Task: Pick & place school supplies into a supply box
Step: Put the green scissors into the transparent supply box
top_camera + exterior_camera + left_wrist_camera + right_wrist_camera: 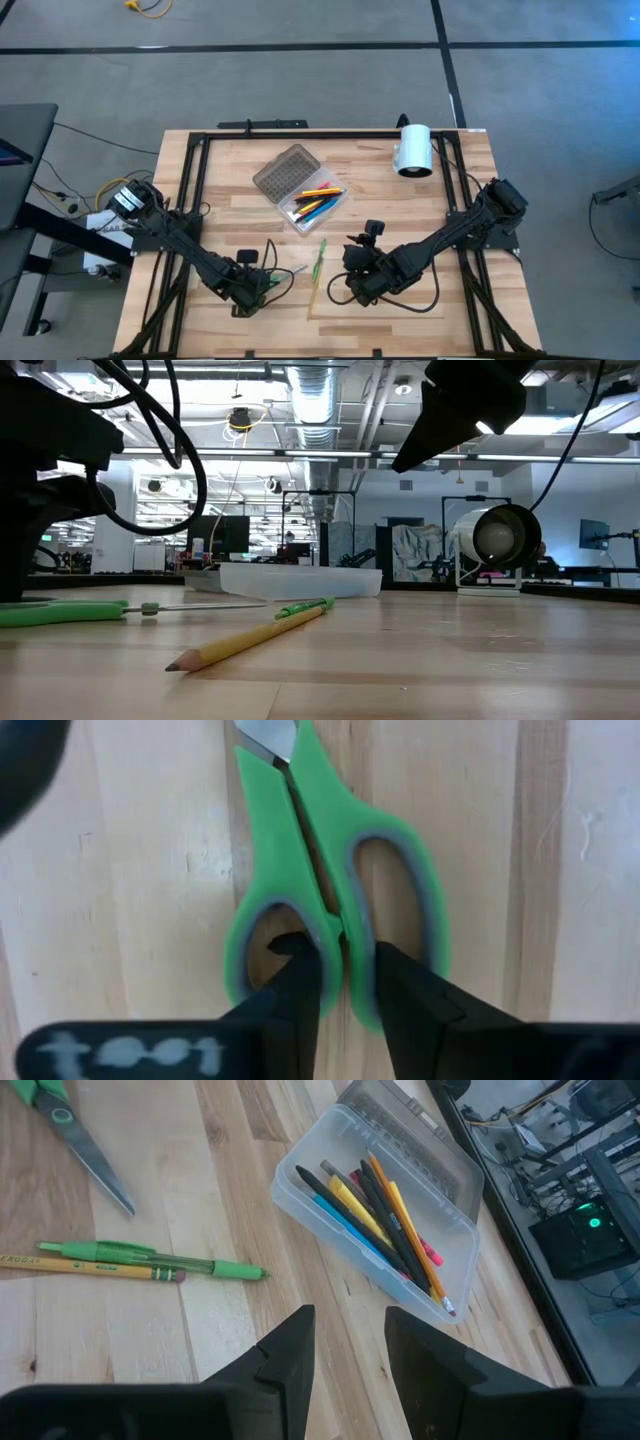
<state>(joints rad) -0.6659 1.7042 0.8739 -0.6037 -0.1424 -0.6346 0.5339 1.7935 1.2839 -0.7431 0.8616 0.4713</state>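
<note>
Green-handled scissors [262, 840] lie flat on the wood near the table's front left [273, 277], blades pointing right in the low view [60, 613]. My left gripper [345, 955] is down on their handles [253, 286]. The clear supply box [300, 1190] stands open mid-table [300, 222], its grey lid [283, 172] folded back, with several pens and pencils [385, 1220] inside. A green pen [150, 1258] and a yellow pencil [90, 1266] lie side by side on the table [321, 258]. My right gripper [350, 1320] hovers open above the table [346, 285], right of them. My left gripper comes at the scissors from above, pointing down. One finger [298, 970] stands inside each finger loop, and the inner rims of the two loops [345, 925], where they meet, are pinched between them. The scissors lie flat on the table.
A white cylinder [413, 150] lies at the far right of the table [495, 540]. Black frame rails run along the table's left, right and far edges [190, 190]. Bare wood lies between the box and the near edge, right of the pencil [250, 640].
</note>
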